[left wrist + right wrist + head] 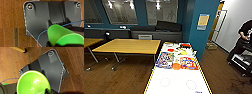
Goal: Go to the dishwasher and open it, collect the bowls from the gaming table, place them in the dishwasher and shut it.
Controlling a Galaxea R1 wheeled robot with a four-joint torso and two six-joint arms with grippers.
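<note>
On the gaming table (177, 82) ahead lie colourful board games (164, 60), their print unreadable. Close against each wrist, over wooden floor (11, 18), the left gripper (55, 44) carries the bright green bowl (62, 35), the right gripper (48, 91) the lime-green bowl (33, 82).

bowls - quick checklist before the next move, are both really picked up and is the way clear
1. Bright green bowl at the left wrist, off the table: ok, it shows close against the wrist over wooden floor.
2. Lime bowl at the right wrist: ok, also over floor, upright with its inside showing.
3. Finger grip on each bowl: cannot tell, the fingers are hard to make out.
4. Bowls left on the gaming table: not ok, seemingly an orange one among the board games.
5. Way clear: not ok, a person with a cart stands off to the right.
6. Dishwasher open: cannot tell.
</note>
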